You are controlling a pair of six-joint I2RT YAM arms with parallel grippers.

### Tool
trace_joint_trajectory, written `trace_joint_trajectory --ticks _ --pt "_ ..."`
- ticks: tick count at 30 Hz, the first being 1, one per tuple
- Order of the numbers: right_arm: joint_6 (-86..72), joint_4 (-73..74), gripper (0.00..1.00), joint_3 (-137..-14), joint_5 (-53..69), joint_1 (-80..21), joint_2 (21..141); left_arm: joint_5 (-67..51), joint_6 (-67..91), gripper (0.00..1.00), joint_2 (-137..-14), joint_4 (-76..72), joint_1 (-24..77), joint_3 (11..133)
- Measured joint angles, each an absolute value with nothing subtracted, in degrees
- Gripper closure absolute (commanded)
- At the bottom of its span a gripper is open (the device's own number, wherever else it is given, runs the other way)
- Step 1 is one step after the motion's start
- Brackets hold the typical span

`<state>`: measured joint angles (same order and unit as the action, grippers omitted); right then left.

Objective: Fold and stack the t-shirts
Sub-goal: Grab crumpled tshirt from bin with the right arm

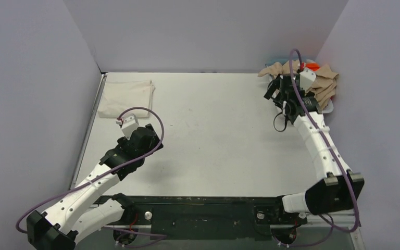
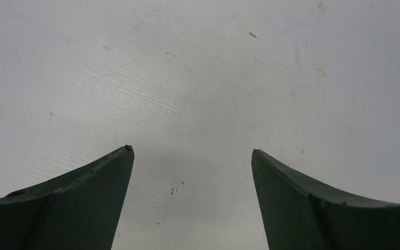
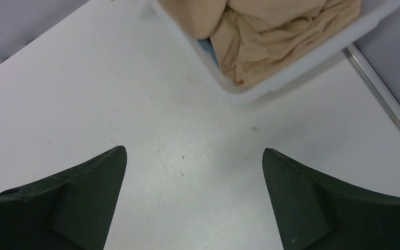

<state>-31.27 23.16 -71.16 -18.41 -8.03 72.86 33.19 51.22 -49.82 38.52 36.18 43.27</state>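
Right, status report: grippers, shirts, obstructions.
Left gripper open, empty, over table. Right gripper open, empty, just short of white plastic basket. One cream-white cotton t-shirt folded far left; crumpled tan t-shirt in basket. Nothing blocking.

No text can be read in any view. The pictures show no label, brand, number or sign.

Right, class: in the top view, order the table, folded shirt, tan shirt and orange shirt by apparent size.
Table
Folded shirt and tan shirt: too alike to rank, tan one partly hidden
Orange shirt, only a sliver
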Motion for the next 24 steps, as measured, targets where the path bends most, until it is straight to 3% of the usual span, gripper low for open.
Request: trace_joint_trajectory --ticks 12,24 --pt "-27.2 18.8 0.16 -103.2 -21.4 -2.6 111.3 27.9 48.3 0.06 -56.1 33.3 27.5 43.3" --pt "-25.7 14.5 0.27 -121.2 -9.7 3.4 130.0 24.7 47.1 0.06 -60.6 30.9 25.7 43.3"
